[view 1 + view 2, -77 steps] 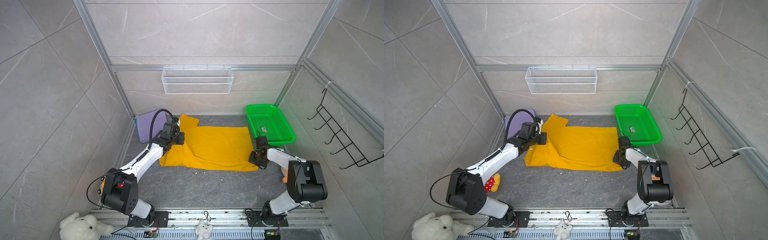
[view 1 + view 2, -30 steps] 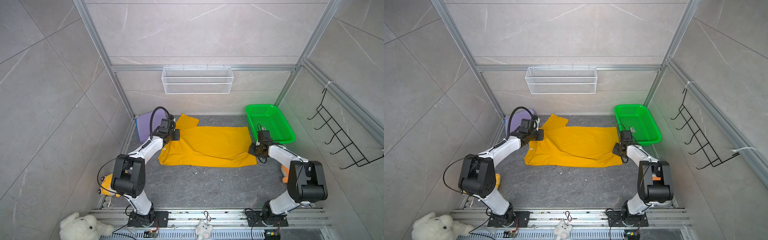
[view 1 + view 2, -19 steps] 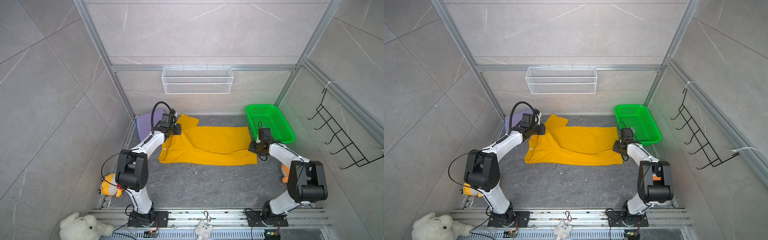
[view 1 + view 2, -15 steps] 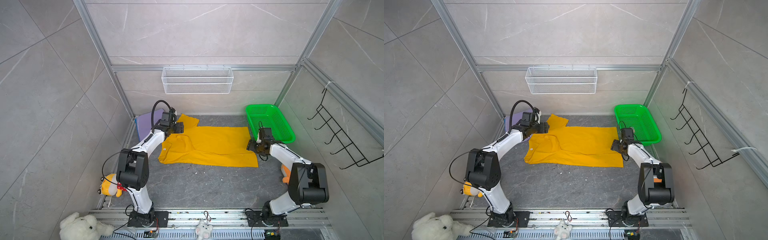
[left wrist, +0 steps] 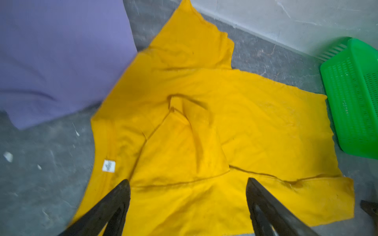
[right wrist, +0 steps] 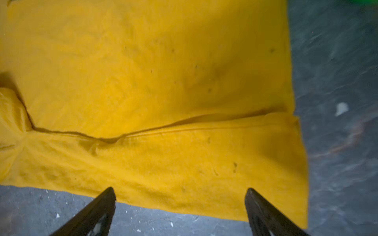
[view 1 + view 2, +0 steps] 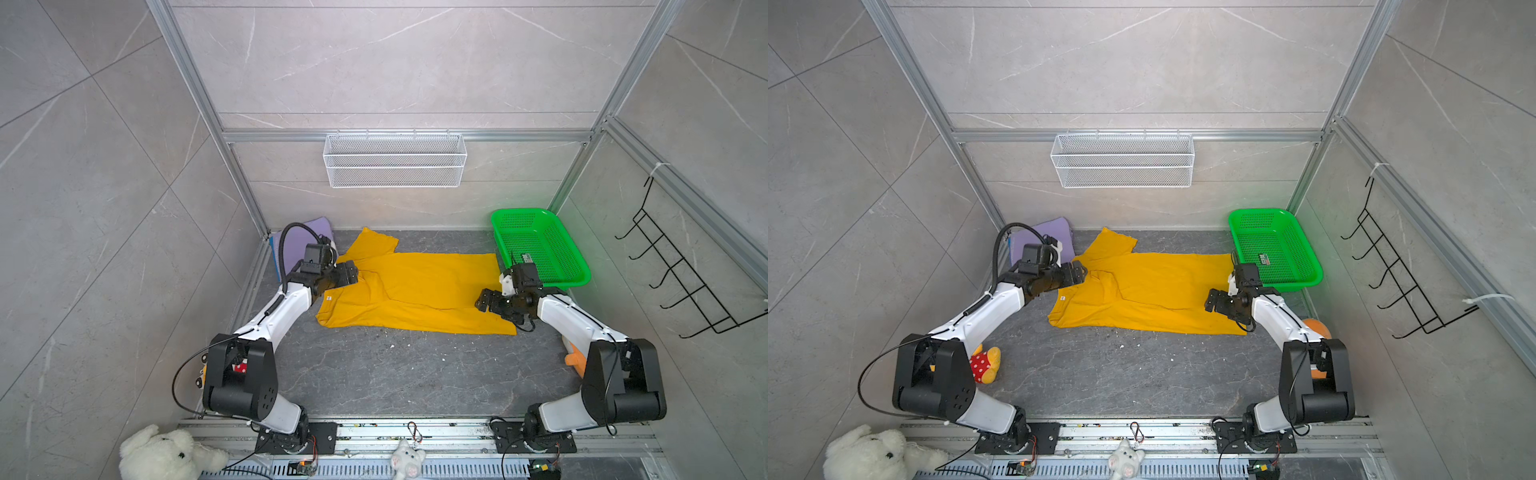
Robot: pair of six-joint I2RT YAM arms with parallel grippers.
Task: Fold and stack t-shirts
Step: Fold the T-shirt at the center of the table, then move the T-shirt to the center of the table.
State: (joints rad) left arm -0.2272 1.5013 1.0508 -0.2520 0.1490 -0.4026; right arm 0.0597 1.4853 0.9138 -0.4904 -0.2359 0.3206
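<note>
Yellow t-shirt point(image 7: 419, 291): flat on floor between arms, lengthwise fold edge across it.
Left gripper point(image 5: 187, 182): spread wide, empty, at collar end.
Right gripper point(image 6: 180, 190): spread wide, empty, at hem.
Green basket point(image 7: 552, 245): small dark card point(image 7: 527, 257) inside, seen in top views only.

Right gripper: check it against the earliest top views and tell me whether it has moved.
Yes. The right gripper has shifted away from the near corner of the green basket, inward toward the scene's middle, over the yellow t-shirt.
</note>
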